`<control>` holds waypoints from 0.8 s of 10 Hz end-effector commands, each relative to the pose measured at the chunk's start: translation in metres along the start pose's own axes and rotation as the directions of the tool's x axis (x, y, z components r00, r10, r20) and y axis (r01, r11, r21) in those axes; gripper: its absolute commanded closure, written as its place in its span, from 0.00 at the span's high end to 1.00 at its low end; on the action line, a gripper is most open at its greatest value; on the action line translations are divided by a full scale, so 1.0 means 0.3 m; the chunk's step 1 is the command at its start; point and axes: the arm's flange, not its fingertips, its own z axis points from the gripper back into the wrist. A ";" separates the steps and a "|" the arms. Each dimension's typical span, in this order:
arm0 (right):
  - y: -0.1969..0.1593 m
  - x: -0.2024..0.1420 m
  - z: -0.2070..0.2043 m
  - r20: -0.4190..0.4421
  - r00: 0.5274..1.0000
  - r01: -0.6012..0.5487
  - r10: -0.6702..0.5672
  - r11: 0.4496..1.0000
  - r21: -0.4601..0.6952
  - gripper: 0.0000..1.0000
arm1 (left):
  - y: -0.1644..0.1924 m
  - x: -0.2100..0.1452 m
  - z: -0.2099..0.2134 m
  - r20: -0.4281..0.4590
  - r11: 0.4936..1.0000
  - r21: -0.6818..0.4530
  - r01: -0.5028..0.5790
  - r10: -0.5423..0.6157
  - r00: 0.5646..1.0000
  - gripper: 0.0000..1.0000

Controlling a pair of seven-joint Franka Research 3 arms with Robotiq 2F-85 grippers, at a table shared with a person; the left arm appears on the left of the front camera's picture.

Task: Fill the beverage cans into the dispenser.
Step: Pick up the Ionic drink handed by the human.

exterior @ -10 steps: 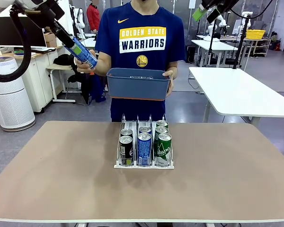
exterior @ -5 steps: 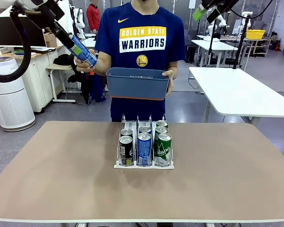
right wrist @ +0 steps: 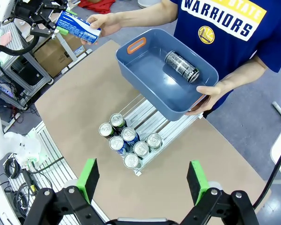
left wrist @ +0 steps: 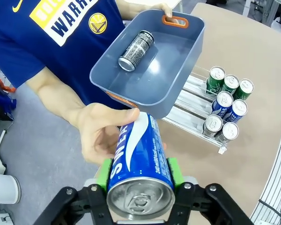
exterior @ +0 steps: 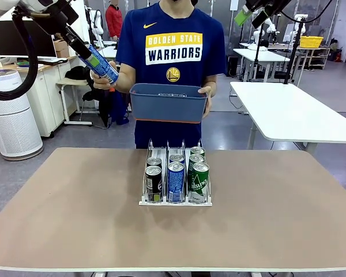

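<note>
Closed since a second ago, the left jaws now clamp the blue can (left wrist: 138, 154) in the air beyond the desk (exterior: 75, 208), where the person's hand (left wrist: 100, 133) also grips it. The right jaws gape wide, empty. Seven cans (exterior: 175, 182) stand in the dispenser (exterior: 176, 203). A black can (left wrist: 136, 50) lies in the person's tub (exterior: 168, 107).

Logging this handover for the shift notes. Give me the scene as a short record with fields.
left gripper: shut on the blue can
blue can: also gripped by the person's hand
right gripper: open, empty, raised
tub: held up by the person, one black can lying inside
dispenser: on the table, seven cans upright: two black, two blue, three green
</note>
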 end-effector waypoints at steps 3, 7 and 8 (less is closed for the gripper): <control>0.001 -0.001 0.000 -0.004 1.000 0.005 -0.005 1.000 -0.001 1.00 | 0.006 -0.005 -0.003 0.010 1.000 0.020 0.014 -0.014 1.000 0.00; 0.001 -0.001 0.000 -0.004 1.000 0.005 -0.005 1.000 -0.001 1.00 | -0.005 0.000 0.016 0.021 1.000 0.019 0.018 -0.019 1.000 0.00; 0.001 -0.001 0.000 -0.004 1.000 0.005 -0.005 1.000 -0.001 1.00 | -0.009 0.006 0.011 0.032 0.999 0.038 -0.028 0.027 0.999 0.00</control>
